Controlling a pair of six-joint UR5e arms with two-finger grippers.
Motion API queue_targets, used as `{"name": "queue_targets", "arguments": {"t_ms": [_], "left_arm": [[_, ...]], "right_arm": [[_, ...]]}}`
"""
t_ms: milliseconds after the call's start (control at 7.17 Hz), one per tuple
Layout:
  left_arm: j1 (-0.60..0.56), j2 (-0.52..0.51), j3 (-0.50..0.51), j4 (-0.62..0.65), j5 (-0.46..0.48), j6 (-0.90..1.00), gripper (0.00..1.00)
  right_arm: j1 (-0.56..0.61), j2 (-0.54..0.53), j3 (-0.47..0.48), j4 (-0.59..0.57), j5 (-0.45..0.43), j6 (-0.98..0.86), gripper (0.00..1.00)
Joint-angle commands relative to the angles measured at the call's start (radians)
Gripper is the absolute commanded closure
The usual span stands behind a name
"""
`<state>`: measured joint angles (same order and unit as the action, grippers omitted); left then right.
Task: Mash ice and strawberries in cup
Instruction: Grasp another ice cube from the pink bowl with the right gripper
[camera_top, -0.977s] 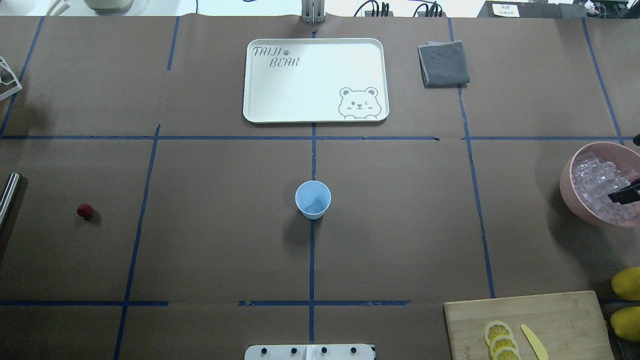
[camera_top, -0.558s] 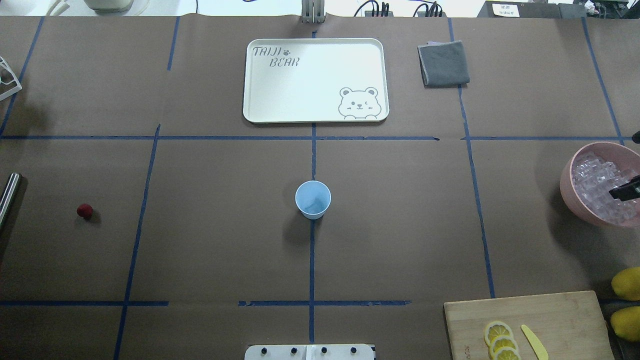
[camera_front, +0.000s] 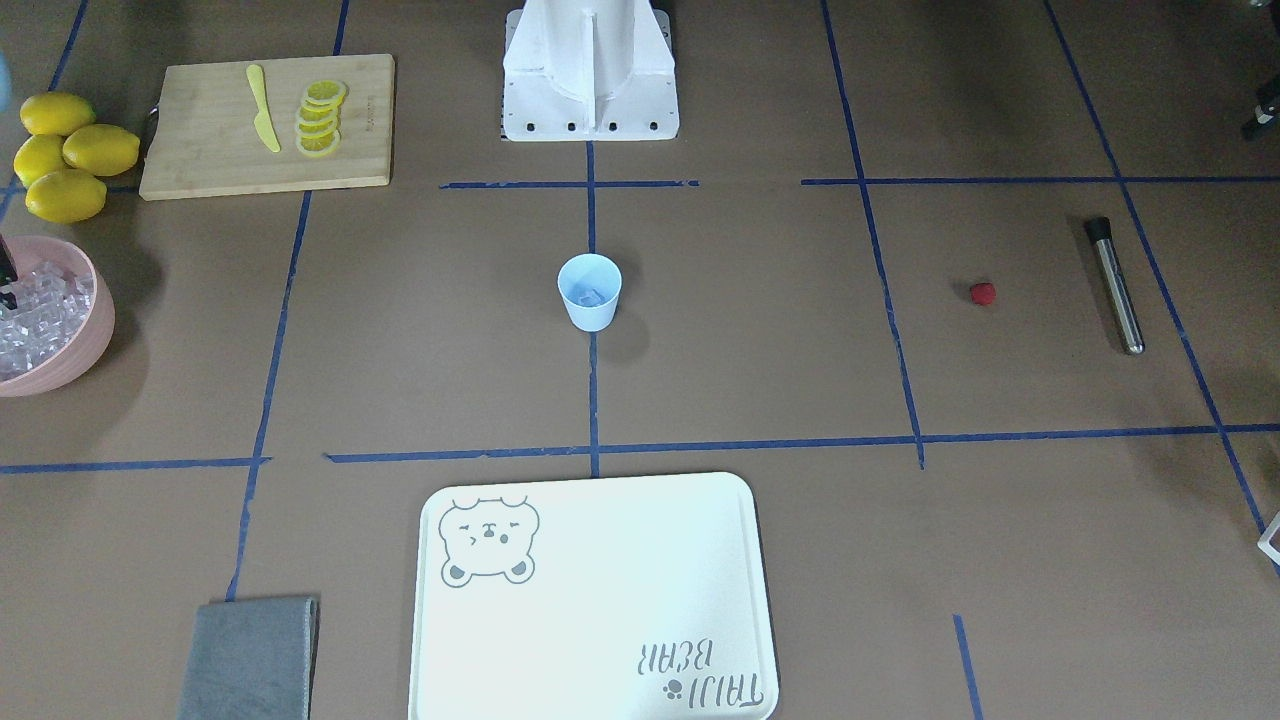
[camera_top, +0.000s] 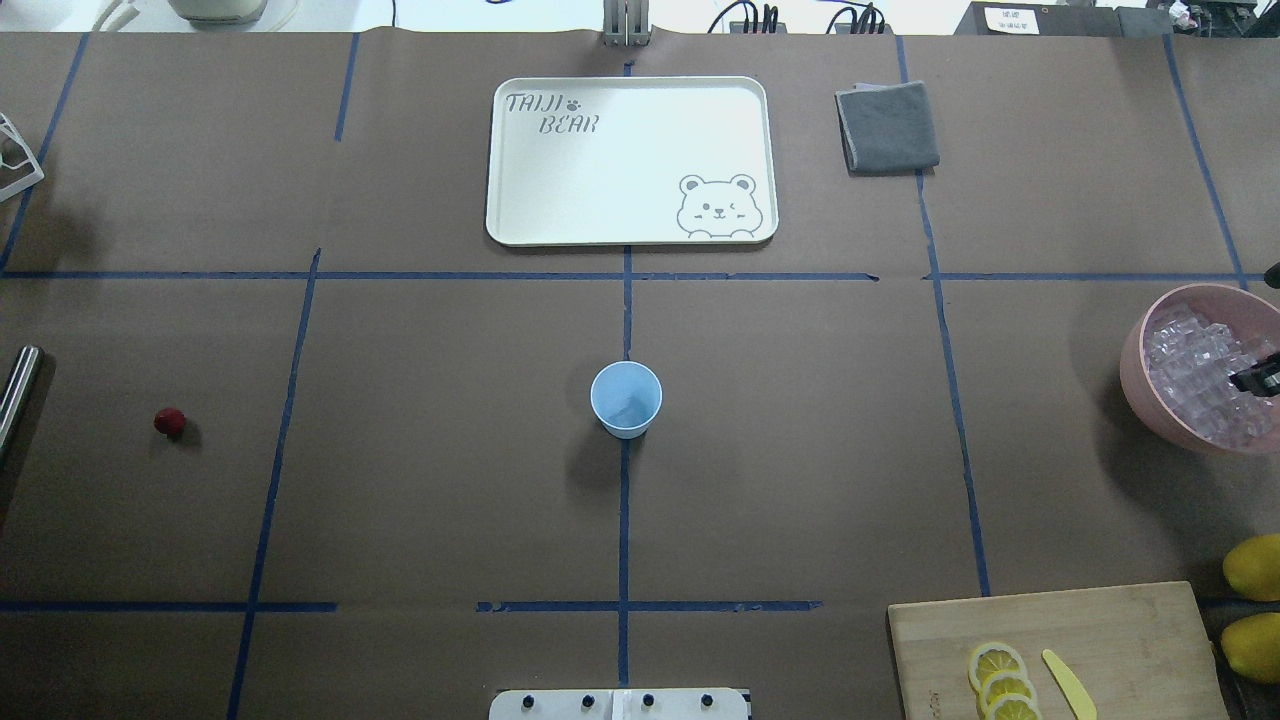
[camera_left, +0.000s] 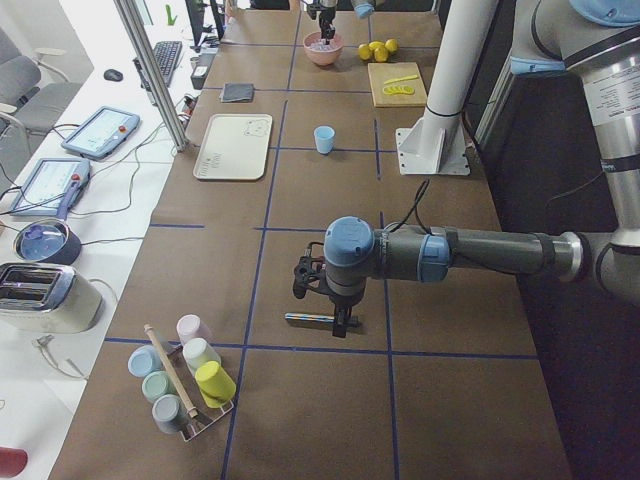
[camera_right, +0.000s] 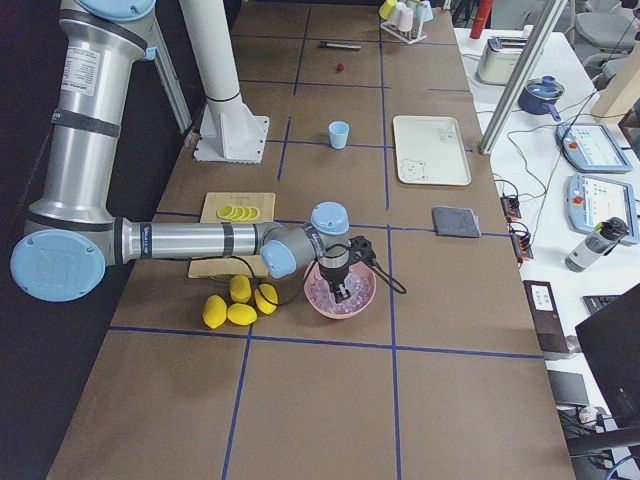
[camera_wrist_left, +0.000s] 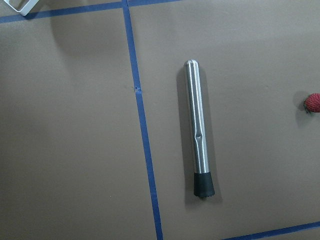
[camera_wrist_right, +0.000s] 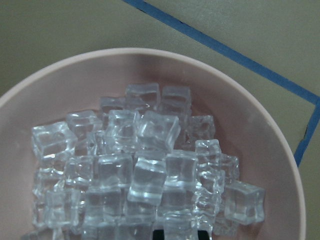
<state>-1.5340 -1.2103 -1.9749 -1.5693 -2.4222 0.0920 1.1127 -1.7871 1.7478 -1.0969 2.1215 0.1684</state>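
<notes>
My right gripper (camera_right: 345, 293), open or closed I cannot tell, is over glassy ice cubes (camera_wrist_right: 145, 170) in a round pink bowl (camera_wrist_right: 150, 52); the tray (camera_top: 630, 160) reads "TAIJI BEAR".

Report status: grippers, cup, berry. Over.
Right gripper over bowl of ice, left gripper over muddler; jaws unreadable. Cup upright, centre; berry on table, left. Nothing between bowl and cup.

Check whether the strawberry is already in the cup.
No, the strawberry lies on the table, well apart from the cup.
</notes>
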Motion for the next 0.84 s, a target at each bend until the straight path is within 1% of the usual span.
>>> {"name": "queue_targets", "arguments": {"t_ms": [0,140,279,419,558,698], "left_arm": [[0.0,0.0,-0.001,0.0,0.0,0.0,0.0],[0.0,0.0,-0.001,0.0,0.0,0.0,0.0],[0.0,0.0,-0.001,0.0,-0.001,0.0,0.0],[0.0,0.0,-0.004,0.0,-0.002,0.0,0.0],[0.0,0.0,-0.009,0.0,-0.002,0.0,0.0],[0.0,0.0,-0.013,0.0,-0.002,0.0,0.0]], "right_arm": [[0.001,0.006,-0.001,0.0,0.0,0.0,1.0],[0.002,0.006,0.009,0.0,0.008,-0.001,1.0],[0.05,0.005,0.027,-0.001,0.027,-0.006,1.0],[0.067,-0.011,0.08,-0.006,0.064,-0.006,1.0],[0.081,-0.031,0.143,-0.05,0.086,-0.004,1.0],[0.079,-0.028,0.23,-0.143,0.095,0.012,1.0]]}}
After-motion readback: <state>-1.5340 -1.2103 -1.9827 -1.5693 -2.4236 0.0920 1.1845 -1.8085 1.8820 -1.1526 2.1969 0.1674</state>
